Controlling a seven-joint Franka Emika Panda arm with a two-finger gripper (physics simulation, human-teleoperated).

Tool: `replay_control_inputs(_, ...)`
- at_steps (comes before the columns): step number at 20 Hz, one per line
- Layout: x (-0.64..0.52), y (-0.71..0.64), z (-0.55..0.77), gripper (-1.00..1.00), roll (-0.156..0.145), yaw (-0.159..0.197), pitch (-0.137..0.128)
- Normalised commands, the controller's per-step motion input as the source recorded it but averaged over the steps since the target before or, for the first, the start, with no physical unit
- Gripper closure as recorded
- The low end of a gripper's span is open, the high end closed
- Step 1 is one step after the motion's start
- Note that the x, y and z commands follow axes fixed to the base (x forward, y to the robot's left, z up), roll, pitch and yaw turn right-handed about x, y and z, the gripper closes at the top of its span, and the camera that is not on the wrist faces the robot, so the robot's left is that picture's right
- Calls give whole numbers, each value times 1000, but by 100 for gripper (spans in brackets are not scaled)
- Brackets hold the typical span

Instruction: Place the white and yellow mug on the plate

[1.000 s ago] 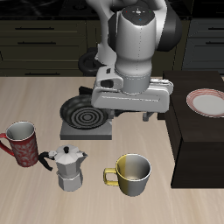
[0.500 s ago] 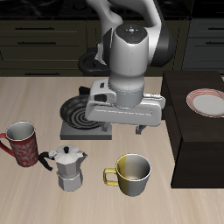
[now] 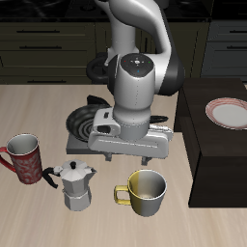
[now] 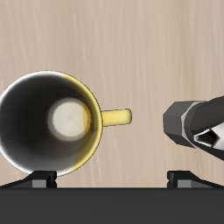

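The white and yellow mug (image 3: 145,191) stands upright on the wooden table near the front edge, its yellow handle pointing toward the moka pot. In the wrist view the mug (image 4: 52,121) shows from above with a pale inside, empty. My gripper (image 3: 127,157) hangs open and empty above the table, just behind the mug and higher than its rim. Its fingertips (image 4: 39,179) show at the frame's edge, wide apart, touching nothing. The plate (image 3: 230,113), white with a red-pink rim, lies on a dark box standing on the table.
A silver moka pot (image 3: 75,185) stands close to the mug's handle and also shows in the wrist view (image 4: 197,124). A red patterned mug (image 3: 24,156) stands beyond it. A black frying pan on a stove lies behind. The dark box (image 3: 217,159) rises above table level.
The arm has come down and forward toward the table's front edge, bringing the open gripper lower and closer to the mug. The mug and plate have not moved.
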Motion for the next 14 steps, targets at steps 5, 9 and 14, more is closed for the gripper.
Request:
replay_control_inputs(5,18,84,-333,-100,-2,-13,17)
replay_control_inputs(9,39,34,-174,-100,10,-19,23)
replay_control_inputs(14,64,73,-193,-100,13,-31,15)
